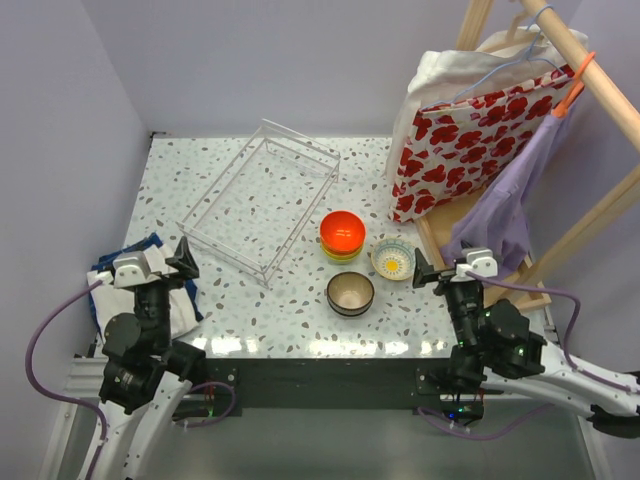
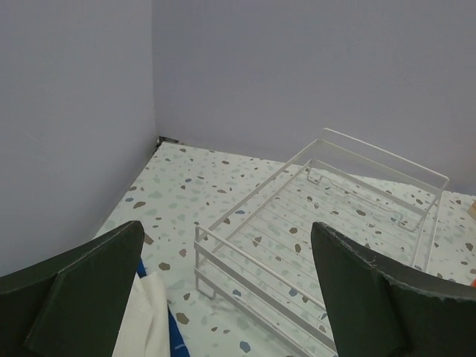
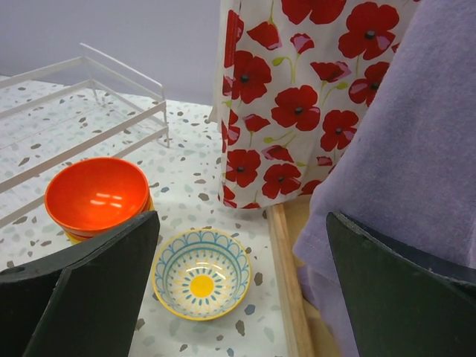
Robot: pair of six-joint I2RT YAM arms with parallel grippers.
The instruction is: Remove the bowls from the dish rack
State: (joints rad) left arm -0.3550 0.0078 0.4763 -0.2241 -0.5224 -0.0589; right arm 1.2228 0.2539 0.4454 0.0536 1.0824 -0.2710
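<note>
The white wire dish rack point(image 1: 262, 197) stands empty on the speckled table; it also shows in the left wrist view point(image 2: 327, 223) and the right wrist view point(image 3: 74, 104). A stack of bowls with an orange-red one on top point(image 1: 342, 234) sits to its right, also in the right wrist view point(image 3: 95, 195). The cream patterned bowl point(image 1: 393, 257) point(image 3: 201, 273) and a dark brown bowl with a tan inside point(image 1: 350, 293) sit on the table nearby. My left gripper point(image 1: 172, 262) point(image 2: 227, 297) is open and empty at the near left. My right gripper point(image 1: 432, 270) point(image 3: 242, 297) is open and empty near the patterned bowl.
A wooden clothes rack point(image 1: 575, 60) at the right holds a poppy-print bag point(image 1: 470, 140) and a purple cloth point(image 1: 505, 215); its wooden base rail point(image 3: 286, 282) lies beside the patterned bowl. A blue and white cloth point(image 1: 125, 275) lies under the left gripper.
</note>
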